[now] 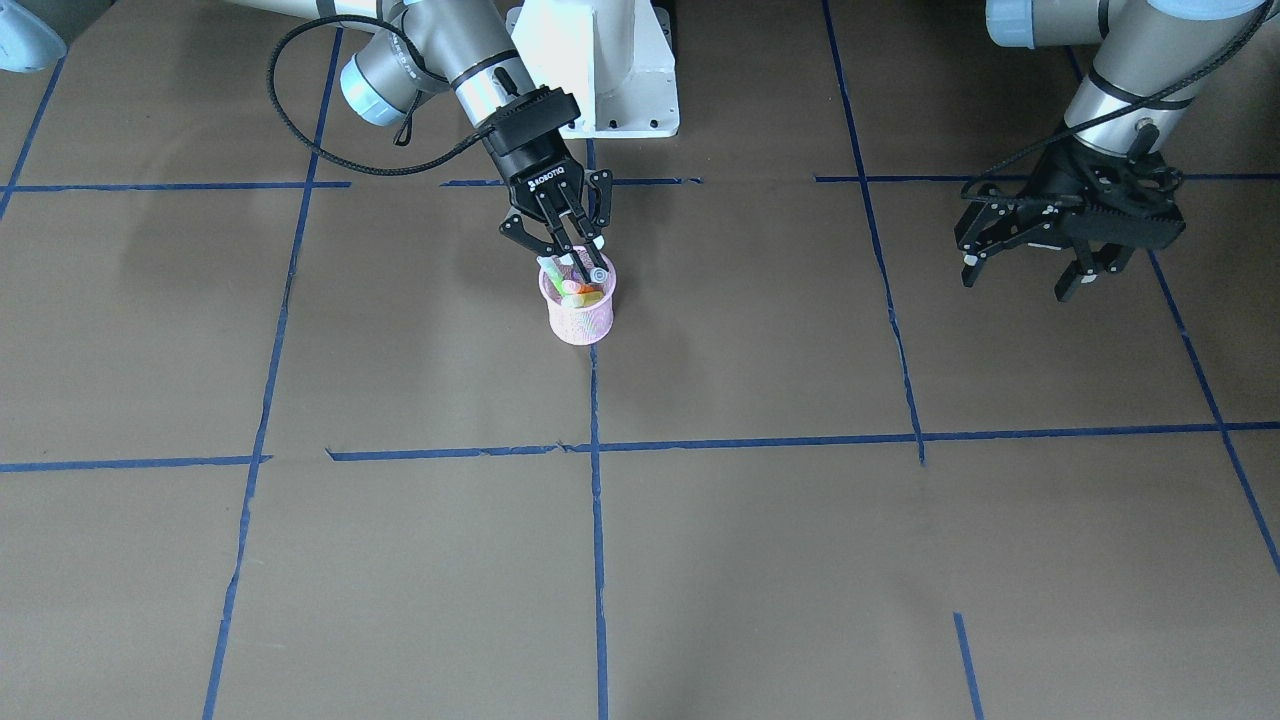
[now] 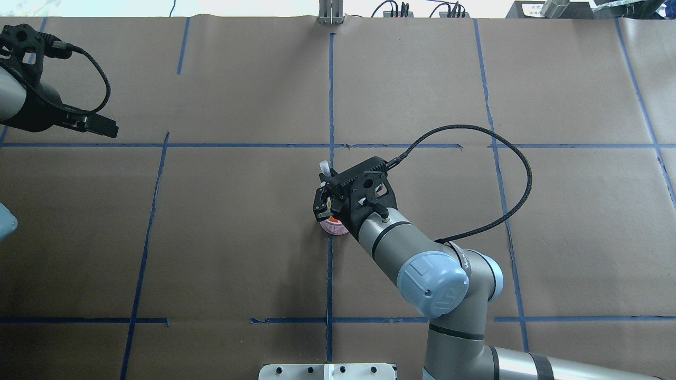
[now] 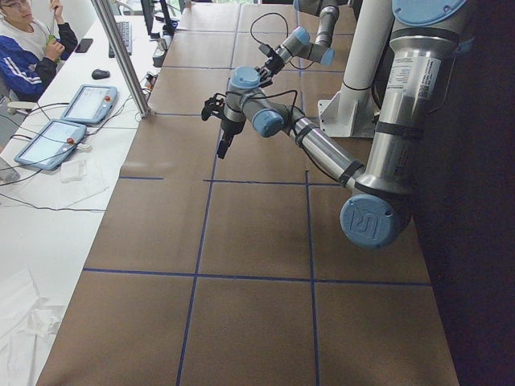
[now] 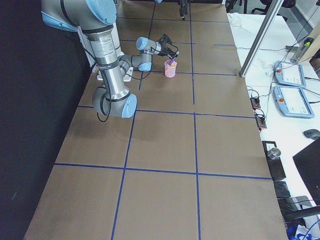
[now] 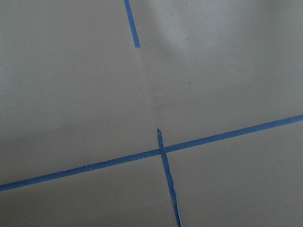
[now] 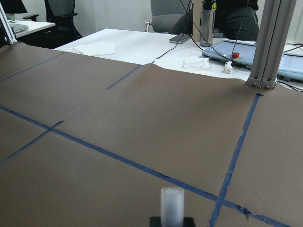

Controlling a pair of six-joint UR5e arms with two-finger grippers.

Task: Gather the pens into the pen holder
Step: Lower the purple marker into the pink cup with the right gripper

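**Holder** (image 1: pixel 580 318): a pink mesh cup, upright on the table (image 1: pixel 760 560) just above centre in the front view, on a blue tape line (image 1: pixel 597 520). Inside it I see several pens, the green pen (image 1: pixel 571 287) and the orange pen (image 1: pixel 589 298) among them, leaning on the rim. In the right-side view the purple pen (image 4: pixel 171 61) stands tilted in the cup's mouth. Its pale cap (image 6: pixel 171 203) shows at the bottom centre of the right wrist view.

**Right gripper** (image 1: pixel 572 258): it enters from the upper left of the front view. Its fingers are drawn close together, apparently on the purple pen, with the tips at the cup's rim.

**Left gripper** (image 1: pixel 1016 285): it hangs at the upper right of the front view, well apart from the cup, fingers spread and holding nothing. Its wrist view shows only paper and tape.

**Step in hand, as I judge it:** I am dropping the last pen, and the task is nearly complete. To do it well:
- I would first confirm that the pen's lower end is inside the rim.
- I would part the fingers only slightly, so they do not press on the light mesh wall.
- I would then lift out along the pen's axis.

**Risk:** a finger catching the mesh or the pens already inside could tip the cup.
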